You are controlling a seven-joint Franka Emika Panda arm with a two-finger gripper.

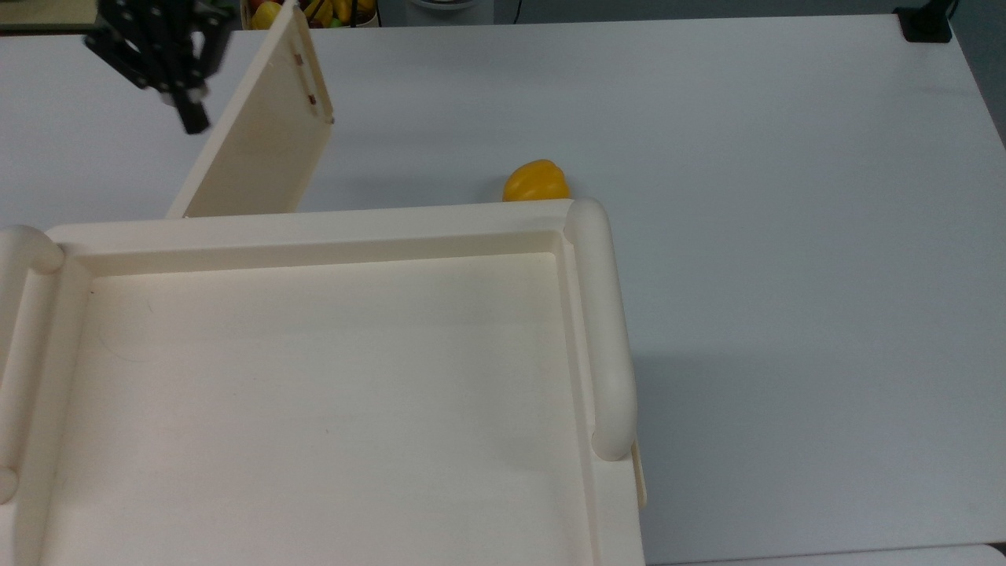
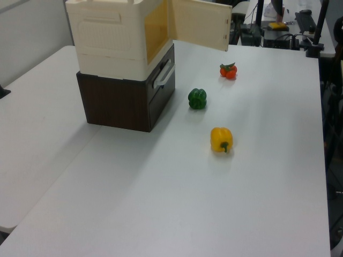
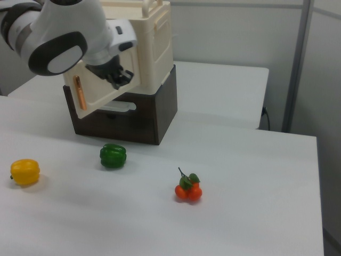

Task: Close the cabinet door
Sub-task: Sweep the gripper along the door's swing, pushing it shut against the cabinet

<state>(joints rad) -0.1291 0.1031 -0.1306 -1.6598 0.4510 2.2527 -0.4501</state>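
Note:
The cabinet door (image 1: 259,149) is a pale cream panel standing partly open, hinged at the left end of the cabinet's front in the top view. The left view shows the door (image 2: 199,24) angled out from the cream cabinet (image 2: 110,37). The right view shows the door's (image 3: 98,98) outer face with an orange slot handle (image 3: 80,93). My black gripper (image 1: 189,114) is at the top view's left of the door, on its outer side. In the right view the gripper (image 3: 120,77) sits against that outer face, under the white arm (image 3: 64,37).
The cabinet's wide recessed top (image 1: 314,393) with rounded rails fills the lower left of the top view, over a dark brown base (image 2: 126,99). On the white table lie a yellow pepper (image 2: 221,139), a green pepper (image 2: 197,98) and small tomatoes (image 2: 228,70).

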